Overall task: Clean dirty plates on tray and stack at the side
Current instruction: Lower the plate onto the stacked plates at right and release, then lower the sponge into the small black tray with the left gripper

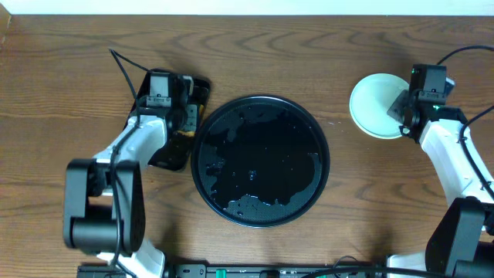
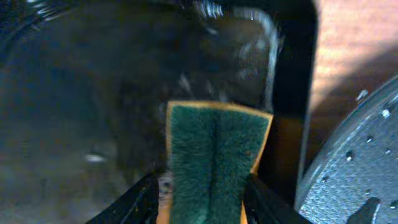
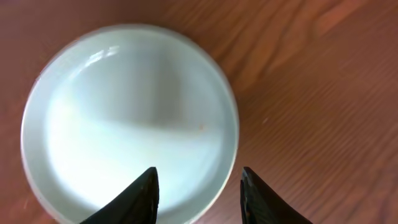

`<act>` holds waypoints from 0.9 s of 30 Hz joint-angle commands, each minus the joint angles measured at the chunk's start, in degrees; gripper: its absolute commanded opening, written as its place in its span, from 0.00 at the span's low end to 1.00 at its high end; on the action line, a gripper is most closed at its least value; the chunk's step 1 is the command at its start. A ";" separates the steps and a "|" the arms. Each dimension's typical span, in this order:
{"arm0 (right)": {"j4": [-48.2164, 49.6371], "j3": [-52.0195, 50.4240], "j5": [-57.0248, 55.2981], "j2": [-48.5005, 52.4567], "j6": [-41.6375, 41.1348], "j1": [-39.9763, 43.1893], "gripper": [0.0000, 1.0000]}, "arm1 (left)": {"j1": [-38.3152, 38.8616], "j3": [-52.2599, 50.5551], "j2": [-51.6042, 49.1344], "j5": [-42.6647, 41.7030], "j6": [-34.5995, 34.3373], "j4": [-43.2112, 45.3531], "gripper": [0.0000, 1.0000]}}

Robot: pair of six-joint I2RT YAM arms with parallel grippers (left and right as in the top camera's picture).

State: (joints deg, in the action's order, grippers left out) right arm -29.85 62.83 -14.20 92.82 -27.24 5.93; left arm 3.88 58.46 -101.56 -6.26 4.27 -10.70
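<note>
One plate (image 1: 377,106) at the side, round tray (image 1: 260,162) holding none.
Overhead: the wet round tray sits mid-desk; the pale plate lies toward the far right corner. Left wrist: the left hand (image 2: 202,199) pinches a green sponge (image 2: 214,158) over the rectangular tray (image 2: 292,93). Right wrist: the right hand (image 3: 199,190) hangs spread above the plate, which looks light, stiff and slippery; grip its rim.
</note>
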 commanded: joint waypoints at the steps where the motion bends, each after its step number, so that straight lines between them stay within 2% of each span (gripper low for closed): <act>1: -2.27 0.35 10.49 0.09 2.99 0.31 0.41 | 0.00 -0.37 3.45 4.37 -0.26 -0.35 0.48; 4: -4.31 0.35 15.17 0.09 5.31 -0.02 0.38 | 0.00 -0.39 2.99 4.35 -0.28 -0.39 0.48; 10: -7.67 0.35 15.87 0.09 5.70 -0.52 0.37 | 0.00 -0.39 0.57 4.35 -0.31 -1.49 0.50; 15: -8.61 0.35 16.20 0.09 6.99 -0.94 0.27 | 0.00 -0.39 -1.40 4.37 -0.31 -1.64 0.37; 22: -10.12 0.35 16.20 0.09 7.19 -1.16 0.22 | 0.00 -0.39 -5.38 4.33 -0.31 -1.44 0.37; 26: -10.27 0.35 16.20 0.09 7.19 -1.14 0.20 | 0.00 -0.39 -6.80 3.93 -0.28 -0.96 0.08; 27: -10.27 0.35 16.20 0.09 7.19 -1.16 0.19 | 0.00 -0.39 -6.78 3.96 -0.26 -0.72 0.08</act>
State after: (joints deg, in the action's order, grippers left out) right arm -39.92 62.83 1.72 92.82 -20.71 5.21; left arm 4.19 58.46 -106.15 -3.46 3.95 -10.87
